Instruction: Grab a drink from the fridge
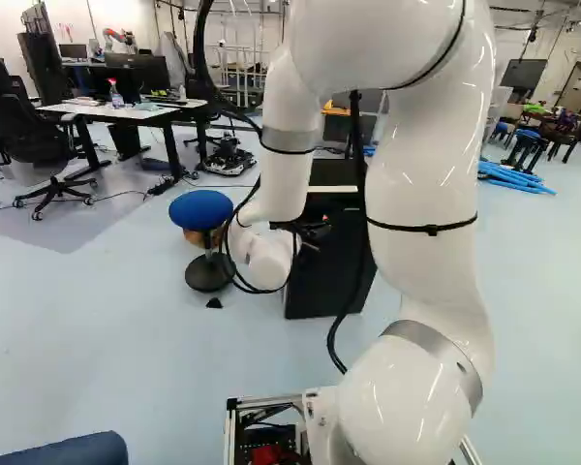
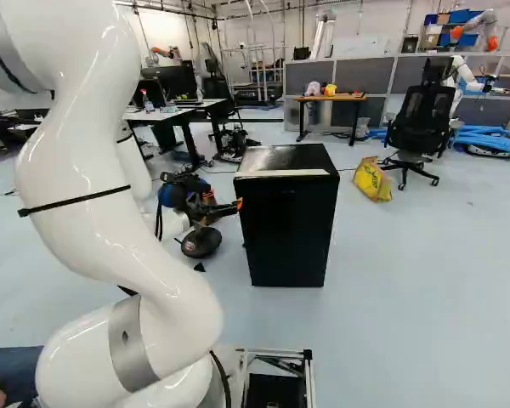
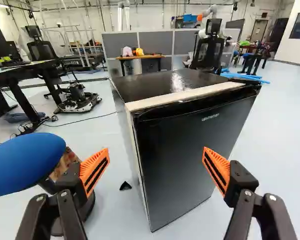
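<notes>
In the right base view my gripper [image 2: 217, 205] is at the left side of the small black fridge [image 2: 289, 225], and part of the arm hides what lies behind it. The wrist view shows the gripper [image 3: 156, 164] with its two orange-padded fingers wide apart and nothing held between them. Ahead of them stands the fridge [image 3: 190, 160], upright on the floor, its front door closed and a pale strip along its top front edge. The closed door hides the inside, so no drink can be seen.
A blue round stool [image 3: 25, 162] stands close beside the gripper, left of the fridge [image 1: 324, 262]. A yellow bag [image 2: 372, 179] and a black office chair [image 2: 423, 119] are behind the fridge to the right. Desks [image 1: 126, 109] stand farther back left.
</notes>
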Controlling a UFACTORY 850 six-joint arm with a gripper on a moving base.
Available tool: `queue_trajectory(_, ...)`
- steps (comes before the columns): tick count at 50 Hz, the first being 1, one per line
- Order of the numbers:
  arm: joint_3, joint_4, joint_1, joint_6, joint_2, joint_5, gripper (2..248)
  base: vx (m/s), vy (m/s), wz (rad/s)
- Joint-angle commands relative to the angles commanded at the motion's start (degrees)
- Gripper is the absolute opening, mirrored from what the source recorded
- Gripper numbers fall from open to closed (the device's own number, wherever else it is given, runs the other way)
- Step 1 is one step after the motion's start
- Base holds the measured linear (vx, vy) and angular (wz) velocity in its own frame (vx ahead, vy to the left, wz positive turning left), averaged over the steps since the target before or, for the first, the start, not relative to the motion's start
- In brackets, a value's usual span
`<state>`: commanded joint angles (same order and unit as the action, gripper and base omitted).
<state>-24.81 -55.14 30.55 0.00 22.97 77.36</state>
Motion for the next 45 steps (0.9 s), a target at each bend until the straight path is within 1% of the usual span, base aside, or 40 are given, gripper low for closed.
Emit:
queue_trajectory(16,-2.54,0.00,-0.12,0.00,4.50,2.96,247,0.000,0.000,0.000)
queue_trajectory(45,-5.71,0.00,-1.17,0.00,6.50,3.47,247,0.000,0.000,0.000)
